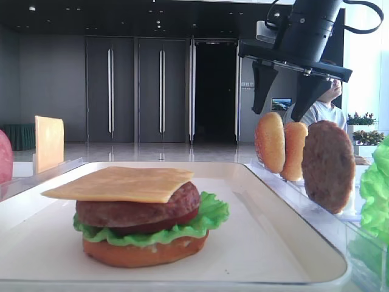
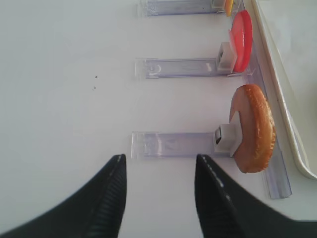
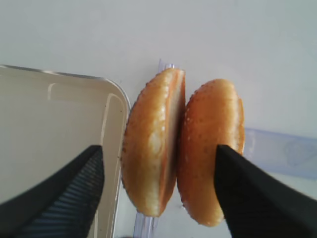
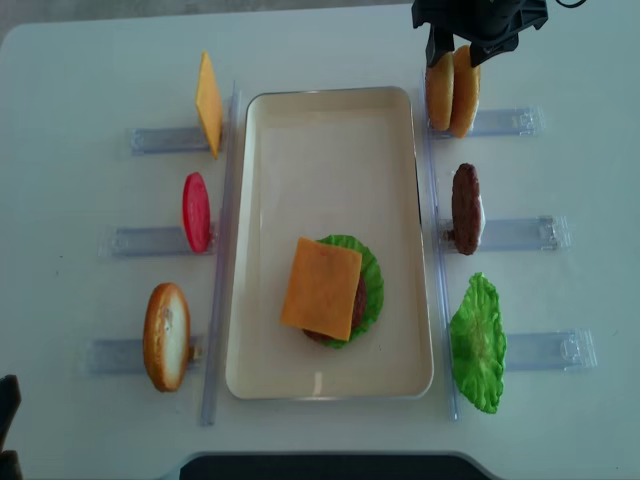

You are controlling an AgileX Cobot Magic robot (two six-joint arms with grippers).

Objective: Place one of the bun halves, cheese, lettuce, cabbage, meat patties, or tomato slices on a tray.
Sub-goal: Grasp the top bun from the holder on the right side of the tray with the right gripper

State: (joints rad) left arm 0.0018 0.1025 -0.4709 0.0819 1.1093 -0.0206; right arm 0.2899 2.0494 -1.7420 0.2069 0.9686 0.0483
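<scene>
Buns are what I am lined up on: the bun halves [image 3: 183,148] stand on edge side by side in their clear holder, directly beneath my right gripper [image 3: 158,186], just off the far right corner of the tray [image 3: 54,129]. From the wrist view the pair sits between my two spread fingers, one finger over the tray's edge, the other over the outer bun's rim, neither touching crust. The claw is only part open and holds nothing. Each bun's flat face runs across the gap line, so closing would squeeze both through their thickness; I judge I need a small shift sideways to straddle only one. In the overhead view the gripper hangs straight above them, so the move is a plain descent. The stack on the tray so far ends in cheese [image 4: 322,288], well apart from here, toward the near end. My left gripper [image 2: 158,198] hovers part-open and empty by the bun bottom [image 2: 253,128], much farther from the target
</scene>
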